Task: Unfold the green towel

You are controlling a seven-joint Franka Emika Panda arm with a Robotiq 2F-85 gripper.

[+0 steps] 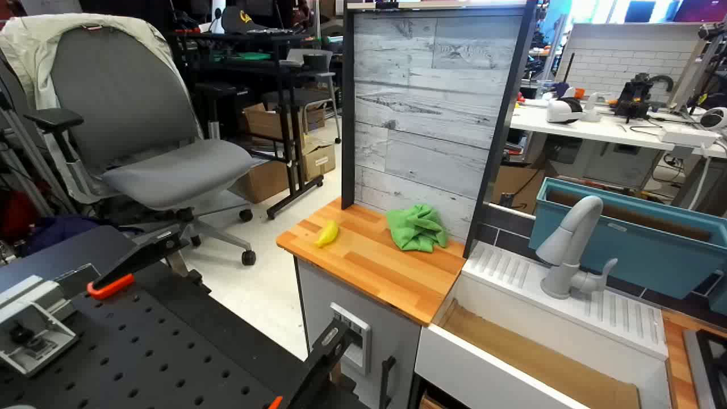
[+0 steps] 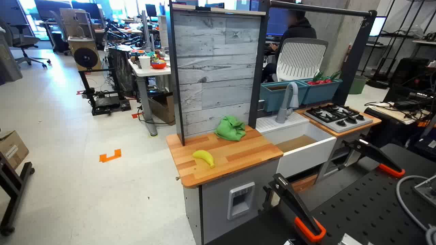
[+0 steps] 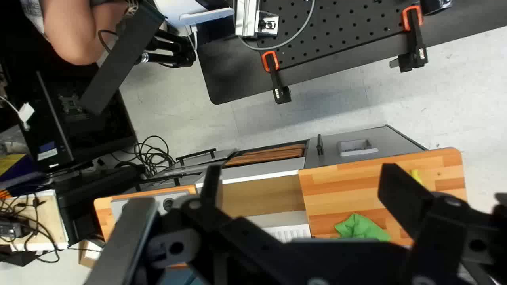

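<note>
On the wooden countertop (image 2: 238,151), the green towel (image 2: 231,129) lies bunched, long axis indeterminable, with the Robotiq gripper (image 3: 303,172) spread wide, unloaded.

place: lab | perforated bench (image 1: 187,363), clamps (image 2: 295,199) | monitors (image 2: 52,10), office chair (image 1: 125,102) | mock kitchen unit (image 2: 216,204)

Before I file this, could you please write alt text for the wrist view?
A crumpled green towel lies on a wooden counter, partly hidden by the open gripper in the foreground; a yellow banana is mostly hidden.
</note>
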